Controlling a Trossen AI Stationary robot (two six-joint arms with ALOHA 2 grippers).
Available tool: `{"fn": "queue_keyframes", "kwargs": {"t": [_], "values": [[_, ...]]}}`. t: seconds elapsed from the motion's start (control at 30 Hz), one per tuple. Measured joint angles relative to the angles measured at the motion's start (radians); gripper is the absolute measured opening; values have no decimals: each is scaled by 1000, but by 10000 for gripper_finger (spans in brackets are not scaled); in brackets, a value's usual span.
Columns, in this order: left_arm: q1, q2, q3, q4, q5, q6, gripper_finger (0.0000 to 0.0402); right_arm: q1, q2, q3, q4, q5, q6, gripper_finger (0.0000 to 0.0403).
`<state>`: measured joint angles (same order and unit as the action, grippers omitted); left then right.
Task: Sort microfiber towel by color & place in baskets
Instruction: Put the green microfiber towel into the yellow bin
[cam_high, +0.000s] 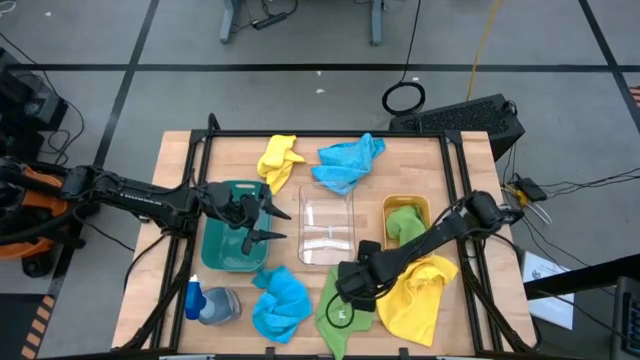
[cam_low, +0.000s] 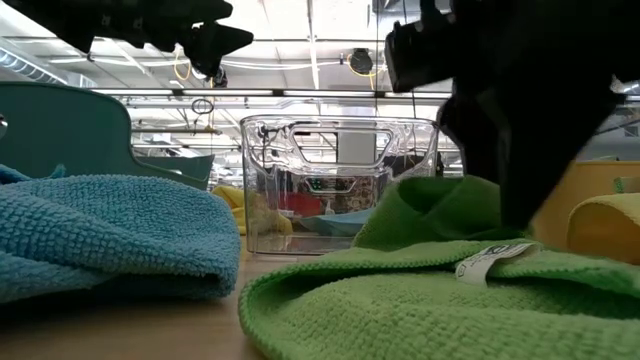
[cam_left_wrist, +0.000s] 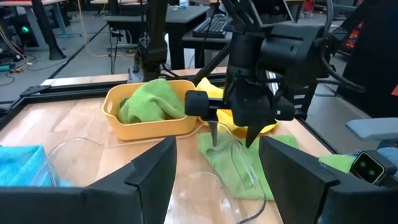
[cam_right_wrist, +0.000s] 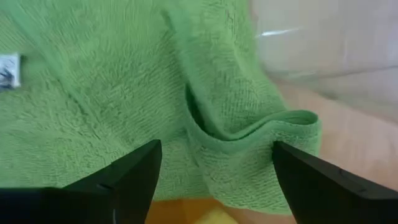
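Towels on the worktop (cam_high: 180, 150): a green towel (cam_high: 338, 312) lies at the near edge under the right pincer (cam_high: 350, 290); a yellow towel (cam_high: 420, 298) lies just beside it, a blue towel (cam_high: 281, 303) on its other side; a second yellow towel (cam_high: 279, 158) and a second blue towel (cam_high: 346, 163) lie at the far edge.
Hidden: the green towel's near part is cut off at the high view's bottom edge; the right arm covers part of the yellow one.
Right pincer: fingers spread wide, low over a raised fold of the green towel, gripping nothing.
Left pincer (cam_high: 262, 218): spread wide, empty, above the dark green basket (cam_high: 232, 243).
Orange-yellow basket (cam_high: 405, 222): holds a green cloth (cam_high: 404, 225).
Clear basket (cam_high: 326, 226): no towel inside.
Dark green basket: nothing seen in its visible part.
Spray bottle (cam_high: 207, 303): lying near the blue towel.
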<state>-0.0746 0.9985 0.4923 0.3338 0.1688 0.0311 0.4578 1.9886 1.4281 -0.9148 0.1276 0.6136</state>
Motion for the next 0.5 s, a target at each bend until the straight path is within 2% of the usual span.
{"fn": "queue_keyframes", "kwargs": {"t": [0.17, 0.33, 0.4, 0.5], "values": [[0, 0, 0, -2, 0, 0, 235, 2, 43, 0, 19, -6, -1, 298], [0, 0, 0, -3, -4, 1, 235, 1, 91, 5, 55, -64, -28, 295], [0, 0, 0, -3, -7, 0, 235, 1, 101, 5, 54, -73, -29, 284], [0, 0, 0, -4, -8, 1, 235, 2, 104, 4, 55, -74, -30, 246]]}}
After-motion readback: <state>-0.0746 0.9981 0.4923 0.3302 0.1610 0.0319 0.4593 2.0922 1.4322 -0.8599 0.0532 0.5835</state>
